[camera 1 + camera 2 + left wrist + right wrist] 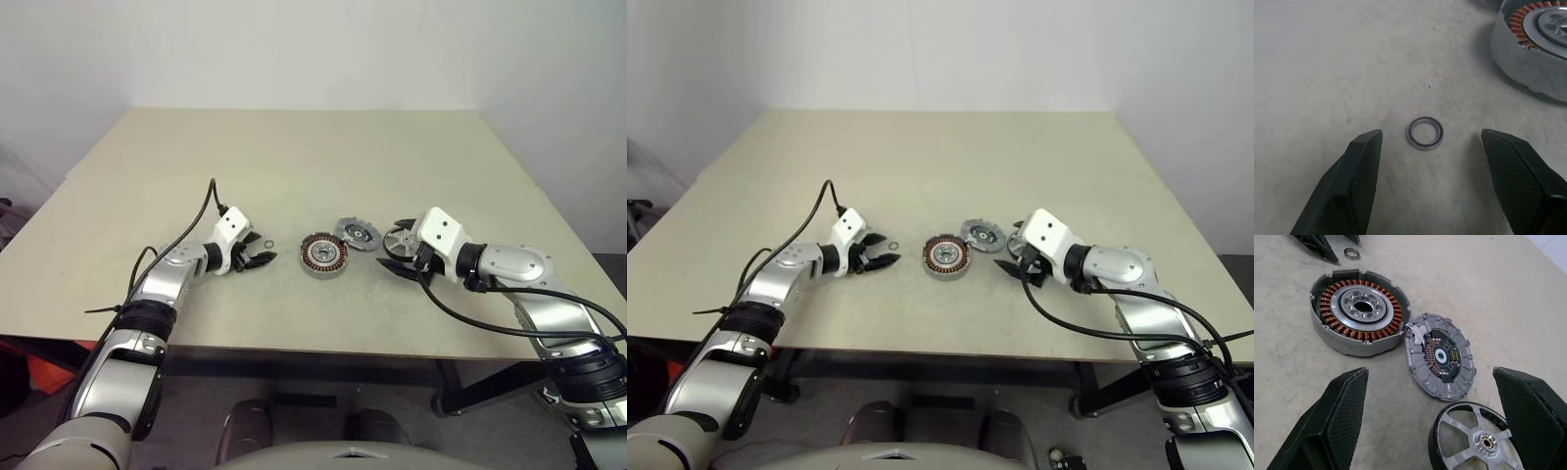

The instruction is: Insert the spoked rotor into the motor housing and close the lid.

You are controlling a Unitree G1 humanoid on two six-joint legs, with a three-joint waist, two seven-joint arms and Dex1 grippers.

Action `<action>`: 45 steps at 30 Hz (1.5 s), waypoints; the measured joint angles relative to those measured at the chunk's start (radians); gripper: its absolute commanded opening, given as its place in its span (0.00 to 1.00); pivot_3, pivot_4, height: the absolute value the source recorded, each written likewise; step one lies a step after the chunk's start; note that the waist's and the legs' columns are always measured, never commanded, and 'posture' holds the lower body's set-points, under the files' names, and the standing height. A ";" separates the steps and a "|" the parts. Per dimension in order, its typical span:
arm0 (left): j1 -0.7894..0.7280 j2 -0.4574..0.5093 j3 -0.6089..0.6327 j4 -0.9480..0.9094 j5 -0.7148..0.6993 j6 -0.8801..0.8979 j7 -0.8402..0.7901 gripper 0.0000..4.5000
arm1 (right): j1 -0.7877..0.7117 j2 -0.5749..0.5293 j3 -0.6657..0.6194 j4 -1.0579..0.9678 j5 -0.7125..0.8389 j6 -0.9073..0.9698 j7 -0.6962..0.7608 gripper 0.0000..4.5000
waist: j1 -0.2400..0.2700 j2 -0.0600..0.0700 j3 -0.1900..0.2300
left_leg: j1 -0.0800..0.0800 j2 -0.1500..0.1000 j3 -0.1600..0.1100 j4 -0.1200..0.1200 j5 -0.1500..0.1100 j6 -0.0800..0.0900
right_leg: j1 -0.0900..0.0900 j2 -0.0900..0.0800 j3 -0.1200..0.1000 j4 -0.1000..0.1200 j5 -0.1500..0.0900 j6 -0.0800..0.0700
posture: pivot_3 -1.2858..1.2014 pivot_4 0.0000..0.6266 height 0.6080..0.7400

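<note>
On the table (294, 147), nearer its front edge than its back, the left gripper (263, 259) hangs low with its fingers (1359, 166) spread, a small metal ring (1424, 132) lying just ahead of the tips. Next along sits the motor housing (1359, 312), copper windings up. Beside it, perhaps touching, lies the lid (1440, 355), inner face up. The spoked rotor (1474, 438) rests between the spread fingers of the right gripper (400, 265).

Left gripper (263, 259) low, jaws apart; right gripper (400, 264) seemingly raised, jaws apart.
</note>
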 measured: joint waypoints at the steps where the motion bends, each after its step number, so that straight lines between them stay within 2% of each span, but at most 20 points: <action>1: 0.000 -0.001 0.000 0.000 0.002 0.001 0.003 0.75 | 0.000 0.000 0.000 0.000 0.000 0.000 0.000 0.93 | 0.000 0.000 0.000 | 0.000 0.000 0.000 0.000 0.000 0.000 | 0.000 0.000 0.000 0.000 0.000 0.000 | 0.52 0.00 1.00; 13: -0.027 -0.049 0.004 0.048 0.011 -0.001 0.063 0.75 | 0.000 0.001 0.000 0.006 -0.006 -0.002 -0.011 0.93 | 0.001 0.000 0.000 | 0.001 0.000 0.000 0.000 0.000 0.000 | 0.001 0.000 0.000 0.000 0.000 0.000 | 0.52 0.00 1.00; 25: -0.040 -0.052 0.001 0.093 0.033 -0.053 0.102 0.75 | -0.004 0.008 0.000 0.028 -0.008 -0.012 -0.013 0.93 | 0.001 0.000 0.000 | 0.003 0.000 0.000 0.000 0.000 0.000 | 0.004 0.000 0.000 0.000 0.000 0.000 | 0.52 0.00 1.00; 29: -0.040 -0.053 0.002 0.099 0.032 -0.058 0.114 0.55 | -0.014 0.013 0.000 0.036 -0.008 -0.017 -0.014 0.94 | -0.001 0.000 0.000 | 0.003 0.000 0.000 0.000 0.000 0.000 | 0.005 0.000 0.000 0.000 0.000 0.001 | 0.52 0.00 1.00; 35: -0.033 -0.050 0.039 0.099 0.005 -0.020 0.120 0.55 | -0.028 0.013 0.000 0.045 -0.008 -0.019 -0.014 0.94 | -0.004 0.000 0.000 | 0.003 0.001 0.000 -0.001 0.000 0.000 | 0.004 0.001 0.000 0.000 0.000 0.000 | 0.52 0.00 1.00; 38: -0.026 -0.031 0.054 0.098 -0.005 -0.018 0.123 0.41 | -0.029 0.013 0.000 0.048 -0.009 -0.019 -0.015 0.94 | -0.005 0.000 0.000 | 0.002 0.001 0.000 -0.001 0.000 0.000 | 0.003 0.001 0.000 0.000 0.000 0.000 | 0.52 0.00 1.00; 41: -0.021 -0.010 0.069 0.098 -0.007 -0.018 0.128 0.20 | -0.032 0.013 0.000 0.051 -0.010 -0.019 -0.015 0.94 | -0.005 0.000 0.000 | 0.002 0.001 0.000 -0.001 0.000 0.000 | 0.001 0.001 0.000 -0.001 0.000 0.000 | 0.52 0.00 1.00; 42: -0.020 -0.003 0.069 0.099 -0.007 -0.017 0.129 0.17 | -0.037 0.013 0.000 0.057 -0.010 -0.019 -0.015 0.94 | -0.005 0.000 0.000 | 0.002 0.000 0.000 -0.001 0.000 0.000 | 0.001 0.001 0.000 -0.001 0.000 0.000 | 0.52 0.00 1.00; 45: -0.019 0.010 0.069 0.100 -0.005 -0.017 0.128 0.17 | -0.050 0.013 0.000 0.067 -0.013 -0.019 -0.015 0.94 | -0.005 0.000 0.000 | 0.002 0.000 0.000 -0.001 0.000 0.001 | 0.001 0.001 0.000 -0.001 0.000 0.000 | 0.52 0.00 1.00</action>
